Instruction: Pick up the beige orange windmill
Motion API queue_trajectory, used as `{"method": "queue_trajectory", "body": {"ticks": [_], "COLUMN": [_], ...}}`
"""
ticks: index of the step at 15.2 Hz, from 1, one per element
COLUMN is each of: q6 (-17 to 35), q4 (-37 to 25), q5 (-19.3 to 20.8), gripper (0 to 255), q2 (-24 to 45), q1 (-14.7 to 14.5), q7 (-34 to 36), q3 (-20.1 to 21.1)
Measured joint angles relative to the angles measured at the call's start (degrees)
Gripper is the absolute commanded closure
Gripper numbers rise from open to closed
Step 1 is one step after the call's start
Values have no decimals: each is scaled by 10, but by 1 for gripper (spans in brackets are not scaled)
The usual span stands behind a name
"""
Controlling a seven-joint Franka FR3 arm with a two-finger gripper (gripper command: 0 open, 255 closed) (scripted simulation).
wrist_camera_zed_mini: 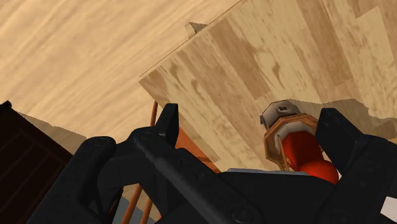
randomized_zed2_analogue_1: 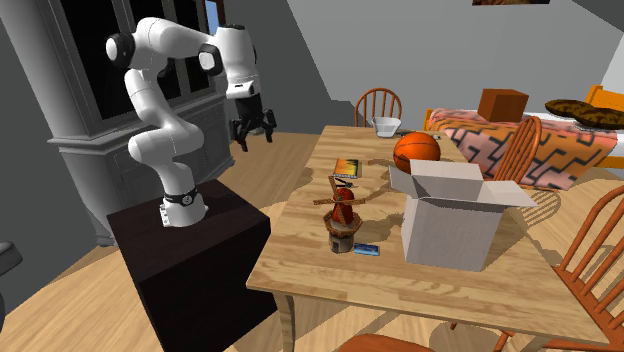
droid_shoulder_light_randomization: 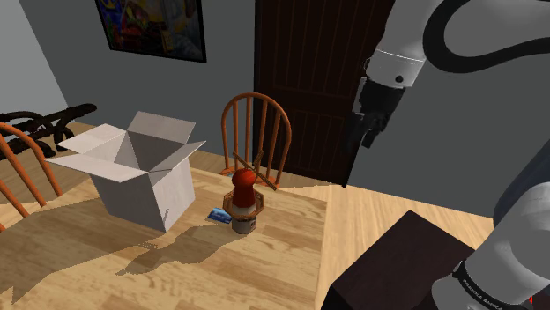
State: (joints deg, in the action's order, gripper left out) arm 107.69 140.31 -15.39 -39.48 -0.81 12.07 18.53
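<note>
In the shoulder view the windmill (droid_shoulder_light_randomization: 244, 198) stands upright on the table (droid_shoulder_light_randomization: 106, 264) just beside the box (droid_shoulder_light_randomization: 141, 176), while the end effector (droid_shoulder_light_randomization: 364, 132) hangs high and well apart from the box, out past the table's edge. A descent from so far off could arrive off-centre and knock the tall, narrow windmill over against the box. In the second exterior view the end effector (randomized_zed2_analogue_1: 252, 132) is spread, and thin sails (randomized_zed2_analogue_1: 335, 197) stick out from the windmill (randomized_zed2_analogue_1: 343, 215), where a finger could catch and twist it. A blue card (randomized_zed2_analogue_1: 366, 249) lies near the box (randomized_zed2_analogue_1: 450, 225), its print too small to read. In the wrist view the fingers (wrist_camera_zed_mini: 168, 124) stand apart with nothing between them, and the windmill (wrist_camera_zed_mini: 296, 137) sits close to one of them. No writing can be read on it.
</note>
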Motion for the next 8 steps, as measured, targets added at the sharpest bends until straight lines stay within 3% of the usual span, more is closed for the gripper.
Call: {"method": "queue_trajectory", "body": {"ticks": [8], "q6": [180], "q4": [-10], "q5": [1], "gripper": [0], "q2": [121], "q1": [32], "q7": [130], "q3": [114]}}
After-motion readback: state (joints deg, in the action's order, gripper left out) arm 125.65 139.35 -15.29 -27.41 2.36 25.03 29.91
